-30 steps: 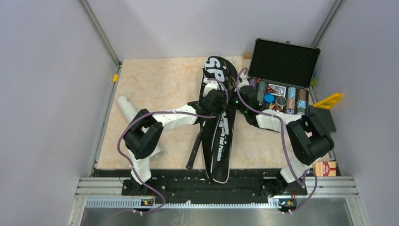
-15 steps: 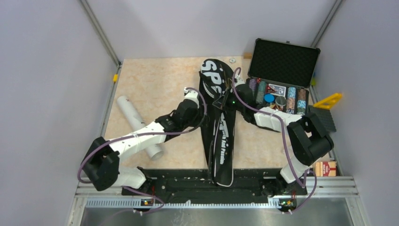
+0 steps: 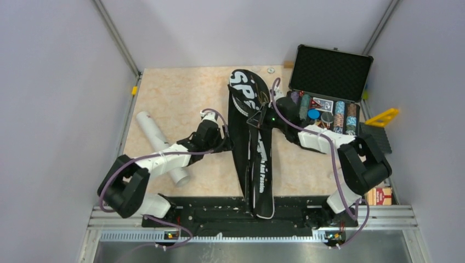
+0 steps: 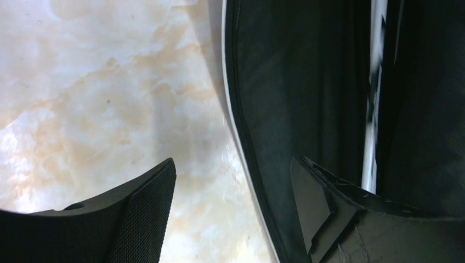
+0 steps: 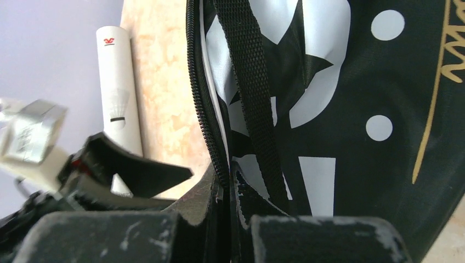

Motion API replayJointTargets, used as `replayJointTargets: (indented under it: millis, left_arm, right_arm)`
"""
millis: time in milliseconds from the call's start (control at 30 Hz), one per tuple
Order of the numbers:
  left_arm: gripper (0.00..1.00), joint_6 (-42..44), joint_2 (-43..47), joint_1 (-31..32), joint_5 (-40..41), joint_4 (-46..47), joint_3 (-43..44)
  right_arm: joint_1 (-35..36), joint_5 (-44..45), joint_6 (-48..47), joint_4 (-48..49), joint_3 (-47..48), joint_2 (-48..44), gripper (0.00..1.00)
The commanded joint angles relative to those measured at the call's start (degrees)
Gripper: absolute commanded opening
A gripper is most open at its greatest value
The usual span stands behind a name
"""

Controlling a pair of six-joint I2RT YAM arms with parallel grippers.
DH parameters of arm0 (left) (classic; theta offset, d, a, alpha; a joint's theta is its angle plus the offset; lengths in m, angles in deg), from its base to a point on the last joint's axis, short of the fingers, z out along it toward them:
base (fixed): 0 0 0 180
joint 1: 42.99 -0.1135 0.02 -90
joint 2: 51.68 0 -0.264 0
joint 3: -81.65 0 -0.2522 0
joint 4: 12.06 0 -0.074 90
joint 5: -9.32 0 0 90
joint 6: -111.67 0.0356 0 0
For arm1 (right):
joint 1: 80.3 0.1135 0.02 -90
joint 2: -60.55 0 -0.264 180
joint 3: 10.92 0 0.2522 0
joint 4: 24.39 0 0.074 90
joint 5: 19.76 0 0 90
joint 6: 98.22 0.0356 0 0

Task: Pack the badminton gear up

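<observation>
Right gripper (image 5: 226,189) pinches the bag (image 3: 259,170) at its rim; left gripper (image 4: 230,183), wide open alongside, should pin that rim steady.

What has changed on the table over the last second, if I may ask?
The left gripper left the top of the black racket bag, drew back leftward and opened its fingers; it now hovers at the bag's left edge. The bag's head swung left. The right gripper stayed shut on the bag's zipper edge; the white tube and the poker chip case did not move.
</observation>
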Motion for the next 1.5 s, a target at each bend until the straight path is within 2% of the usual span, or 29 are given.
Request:
replayJointTargets:
  millis: [0, 133, 300, 367, 400, 433, 467, 500, 533, 567, 667, 767, 867, 933, 1000, 1100, 1167, 1367, 1467]
  left_arm:
    - [0.8, -1.2, -6.0, -1.7, -3.2, 9.3, 3.3]
    - [0.8, -1.2, -11.8, -4.1, -4.3, 11.0, 5.6]
    - [0.8, -1.9, -16.3, -5.9, -12.8, 15.7, 5.4]
    - [0.76, -2.4, -17.4, -5.9, -16.3, 18.9, 4.7]
    - [0.69, -2.3, -17.9, -5.9, -18.4, 20.6, 4.5]
    - [0.57, -2.4, -18.3, -6.0, -20.3, 21.6, 4.6]
    - [0.42, -2.2, -18.3, -5.9, -21.5, 21.7, 4.8]
    - [0.2, -1.9, -17.9, -5.9, -22.1, 21.1, 4.8]
    - [0.03, -1.5, -16.9, -5.9, -21.7, 20.2, 4.6]
    - [0.0, -1.0, -15.3, -5.9, -20.1, 18.9, 4.3]
    - [0.0, 0.7, -8.0, -5.9, -11.9, 12.8, 3.1]
    - [0.0, 1.9, -0.5, -5.8, -5.3, 6.4, 2.6]
    - [0.0, 2.4, 3.6, -5.7, -2.6, 3.5, 2.4]
    - [0.0, 2.7, 4.6, -5.6, -3.0, 3.1, 2.3]
    - [0.0, 2.8, 4.2, -5.6, -2.9, 3.1, 2.4]
    - [0.0, 3.4, 2.0, -5.5, -3.3, 3.8, 2.6]
    - [0.0, 3.8, 1.1, -5.4, -4.0, 4.4, 2.5]
    - [0.0, 4.1, 1.3, -5.4, -4.2, 5.1, 1.5]
    - [0.0, 3.9, 1.8, -5.3, -4.3, 4.7, 2.0]
  right_arm:
    - [-0.3, -3.4, 0.9, 5.4, -0.4, -5.9, 0.0]
    - [-1.2, -6.5, 2.7, 8.6, -2.4, -7.8, 0.0]
    - [-3.0, -10.4, 6.7, 14.2, -5.7, -9.1, 0.0]
    - [-3.4, -10.8, 7.9, 16.1, -6.7, -8.9, 0.0]
    - [-3.5, -10.7, 8.3, 16.7, -6.9, -8.7, 0.0]
    - [-3.7, -10.7, 8.6, 17.0, -7.1, -8.5, 0.0]
    - [-4.0, -10.8, 8.7, 17.1, -7.1, -8.2, 0.0]
    - [-4.5, -10.8, 8.7, 16.8, -7.0, -8.0, 0.0]
    - [-5.1, -10.9, 8.3, 16.1, -6.8, -7.8, 0.0]
    - [-5.9, -10.9, 7.2, 14.7, -6.3, -7.9, 0.0]
    - [-8.2, -7.7, -3.3, 1.4, -1.6, -7.8, 0.0]
    - [-8.4, 7.4, -15.8, -17.8, 5.4, -6.9, 0.03]
    - [-8.3, 24.2, -20.9, -26.5, 9.4, -5.2, 0.1]
    - [-8.3, 28.3, -22.5, -28.9, 10.5, -4.8, 0.21]
    - [-8.3, 26.1, -24.2, -28.1, 9.5, -6.0, 0.33]
    - [-8.1, 15.9, -26.1, -24.1, 6.3, -9.5, 0.47]
    - [-7.4, 10.4, -27.5, -22.5, 4.2, -12.7, 0.5]
    - [-1.6, 5.1, -30.4, -23.5, -0.9, -23.3, 0.56]
    - [4.1, 4.3, -30.0, -25.4, -3.7, -27.7, 0.58]
